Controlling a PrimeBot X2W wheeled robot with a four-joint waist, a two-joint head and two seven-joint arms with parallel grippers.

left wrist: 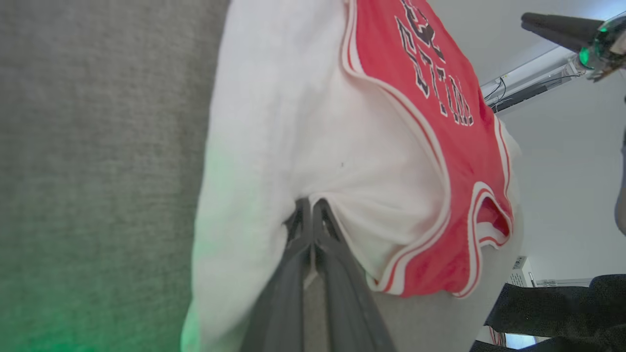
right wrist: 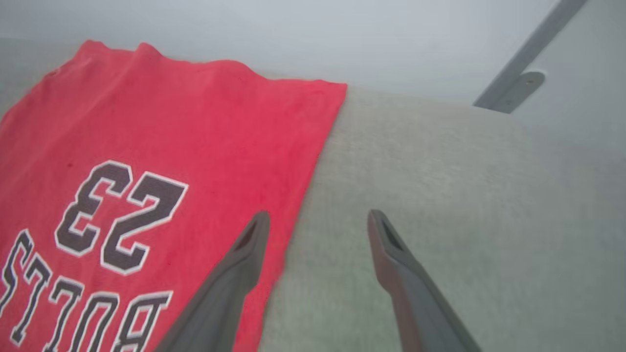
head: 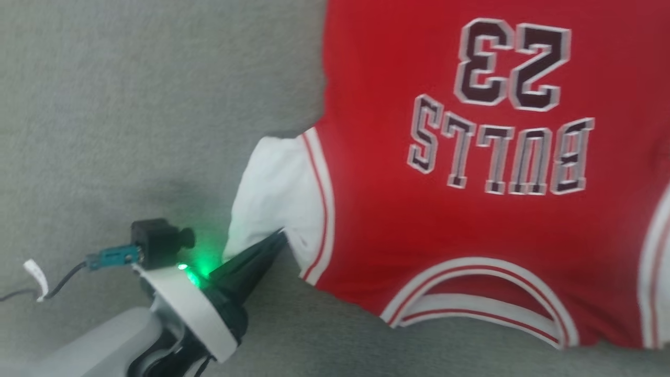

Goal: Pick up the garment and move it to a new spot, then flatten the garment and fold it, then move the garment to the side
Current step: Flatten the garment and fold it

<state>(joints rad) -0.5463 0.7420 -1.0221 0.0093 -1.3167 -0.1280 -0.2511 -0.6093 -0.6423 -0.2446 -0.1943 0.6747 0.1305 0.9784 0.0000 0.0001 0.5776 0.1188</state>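
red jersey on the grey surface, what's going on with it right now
A two-armed robot is working on the garment, a red number 23 jersey lying spread, print up, on a grey surface. The left gripper has its fingers shut on the white sleeve, where the cloth bunches. The right gripper is open, its fingers above the jersey's side edge, holding nothing. No fold has been made yet.

1. One garment (head: 471,235), red with white trim.
2. Two white sleeves (head: 277,193) on it.
3. Two grippers: the left gripper (left wrist: 310,208) and the right gripper (right wrist: 318,215), each with two dark fingers (right wrist: 406,274).
4. One grey cloth surface (head: 131,104).
5. Two green lights (head: 191,272).
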